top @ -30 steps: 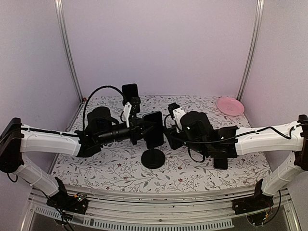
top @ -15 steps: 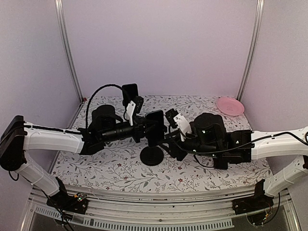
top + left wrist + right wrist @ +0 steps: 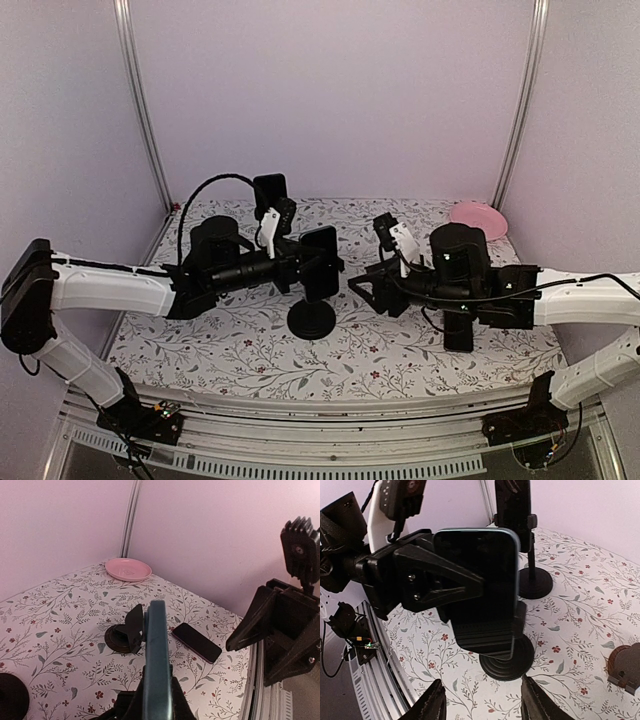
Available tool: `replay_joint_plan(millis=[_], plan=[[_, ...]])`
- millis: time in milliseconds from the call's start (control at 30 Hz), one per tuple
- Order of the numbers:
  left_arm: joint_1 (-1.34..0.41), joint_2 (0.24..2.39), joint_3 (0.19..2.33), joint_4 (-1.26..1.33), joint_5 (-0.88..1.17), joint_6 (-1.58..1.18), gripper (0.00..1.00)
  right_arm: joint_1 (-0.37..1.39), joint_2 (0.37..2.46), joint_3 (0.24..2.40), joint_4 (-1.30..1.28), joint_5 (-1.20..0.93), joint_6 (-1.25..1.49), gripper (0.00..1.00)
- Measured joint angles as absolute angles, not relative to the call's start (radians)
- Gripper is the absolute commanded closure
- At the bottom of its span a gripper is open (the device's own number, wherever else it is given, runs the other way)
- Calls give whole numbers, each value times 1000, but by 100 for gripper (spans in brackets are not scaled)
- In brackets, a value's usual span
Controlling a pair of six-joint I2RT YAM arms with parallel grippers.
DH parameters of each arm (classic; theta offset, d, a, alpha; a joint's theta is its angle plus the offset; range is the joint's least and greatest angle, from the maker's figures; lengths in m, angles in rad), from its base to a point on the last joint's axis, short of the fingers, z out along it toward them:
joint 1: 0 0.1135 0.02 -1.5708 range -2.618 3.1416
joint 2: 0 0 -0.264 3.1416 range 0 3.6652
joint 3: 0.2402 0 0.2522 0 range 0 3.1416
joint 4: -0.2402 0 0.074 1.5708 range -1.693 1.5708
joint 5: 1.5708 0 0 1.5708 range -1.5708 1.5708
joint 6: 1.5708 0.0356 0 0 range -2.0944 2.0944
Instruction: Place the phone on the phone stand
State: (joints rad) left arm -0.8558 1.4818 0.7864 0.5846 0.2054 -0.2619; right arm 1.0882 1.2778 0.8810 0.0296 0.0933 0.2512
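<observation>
While left fingers (image 3: 445, 582) clamp glossy phone (image 3: 475, 565), round-based stand (image 3: 507, 662) below.

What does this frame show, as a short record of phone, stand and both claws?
phone: upright, at the stand's cradle; seated or not, unclear
left claw: shut on phone
right claw: open, holding nothing, right of stand
stand: upright, under the phone

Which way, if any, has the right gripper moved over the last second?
Yes. The right gripper drew back rightward, nearer the pink plate, away from the phone.
</observation>
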Motion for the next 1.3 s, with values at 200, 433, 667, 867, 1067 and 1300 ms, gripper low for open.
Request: replay_joint_plan(millis=[200, 433, 667, 867, 1067, 1300], plan=[[-830, 1491, 786, 599, 276, -249, 100, 1032, 1201, 780, 83, 11, 266, 39], [-775, 1521, 787, 647, 422, -219, 100, 1006, 1222, 742, 153, -67, 278, 38], [-716, 1582, 847, 645, 590, -184, 100, 1005, 1256, 715, 213, -64, 295, 30], [-691, 1610, 877, 638, 677, -160, 100, 1005, 1261, 654, 263, -39, 300, 28], [-684, 1629, 899, 632, 725, -134, 100, 1005, 1265, 640, 308, -5, 303, 27], [-658, 1657, 919, 646, 769, -129, 100, 1005, 1266, 640, 330, 50, 322, 27]])
